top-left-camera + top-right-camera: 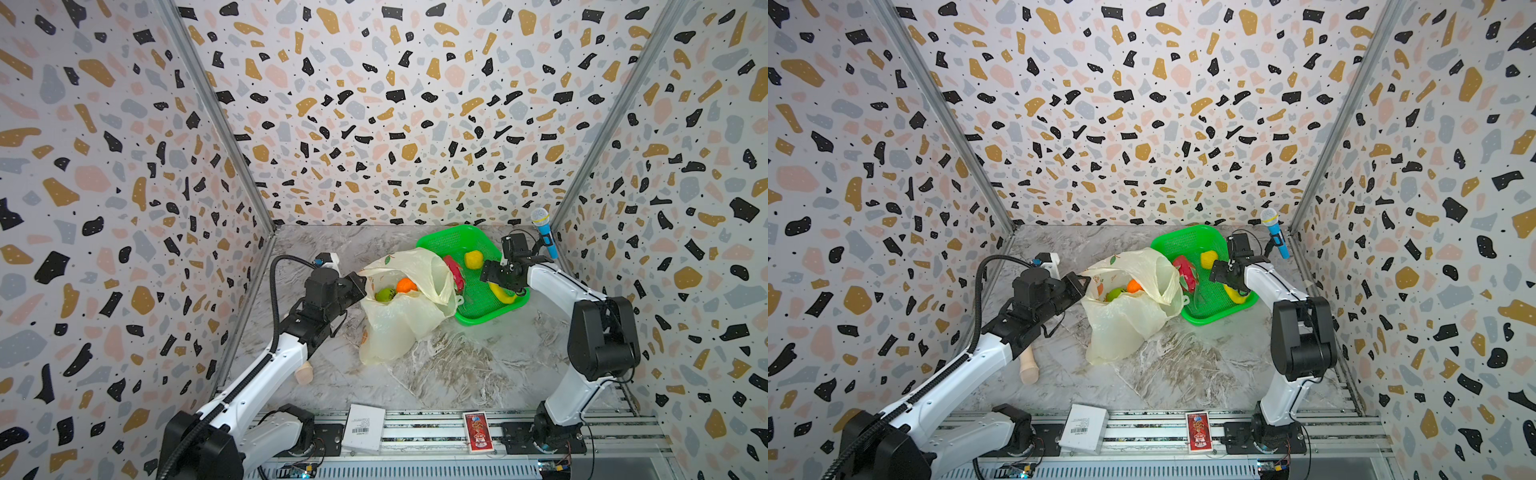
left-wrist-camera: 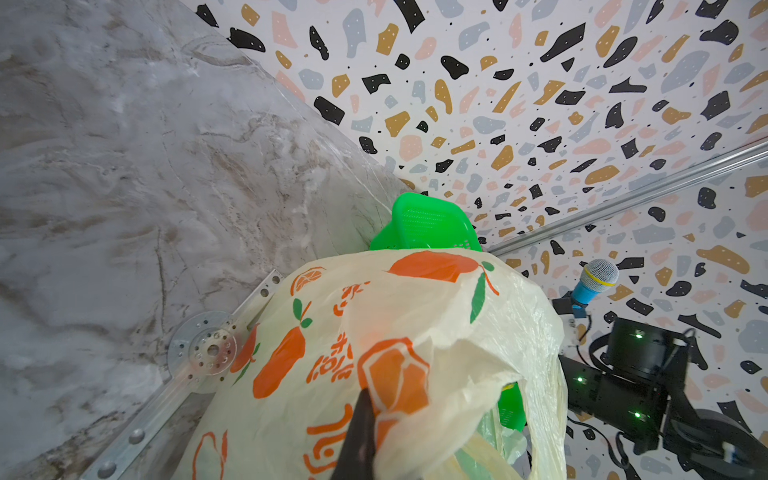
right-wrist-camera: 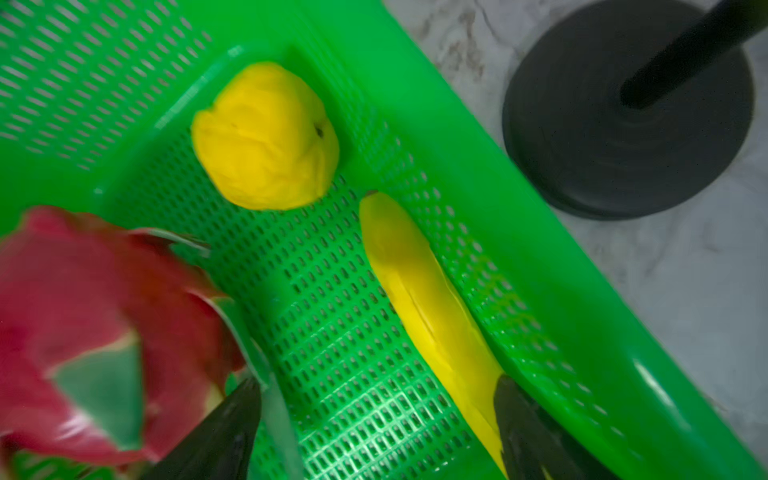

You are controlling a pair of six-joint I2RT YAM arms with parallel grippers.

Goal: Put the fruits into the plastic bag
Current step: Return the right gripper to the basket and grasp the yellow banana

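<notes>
Progress, roughly two of five in, judging by what lies where. Plastic bag (image 1: 399, 324) sits mid-table, slumped, its mouth turned to the left arm. The left gripper (image 1: 360, 286) is pinched tight on the bag's rim film and holds the mouth up; the left wrist view shows a dark finger (image 2: 361, 432) clamped on the printed plastic. Inside the mouth are an orange fruit (image 1: 406, 285) and a green fruit (image 1: 385, 294), touching each other.

Not yet bagged: three fruits in the green basket (image 1: 453, 239), just behind and right of the bag, with the bag leaning on its near-left edge. These are a red-pink dragon fruit (image 3: 83, 332), a yellow round fruit (image 3: 266, 137) and a banana (image 3: 428, 307) lying along one wall. The right gripper (image 3: 374, 432) hangs over the basket with jaws wide and nothing between them, one finger by the dragon fruit, the other over the banana's end. Next pick is probably one of those two; I cannot tell which.

Materials, near first:
- White box (image 1: 365, 428) and red card (image 1: 478, 430) on the front rail: flat, rigid.
- Wooden peg (image 1: 304, 372): smooth, turned, by the left arm.
- Bag: thin, crinkly, pale yellow, see-through, orange prints. It will likely collapse if released.
- Basket: stiff glossy plastic, slotted mesh, sloped walls.
- Fruits: matte and hard-looking; the dragon fruit has green-tipped scales, the yellow one is lumpy.
- Blue microphone (image 1: 542, 232): far right corner on a black stand.
</notes>
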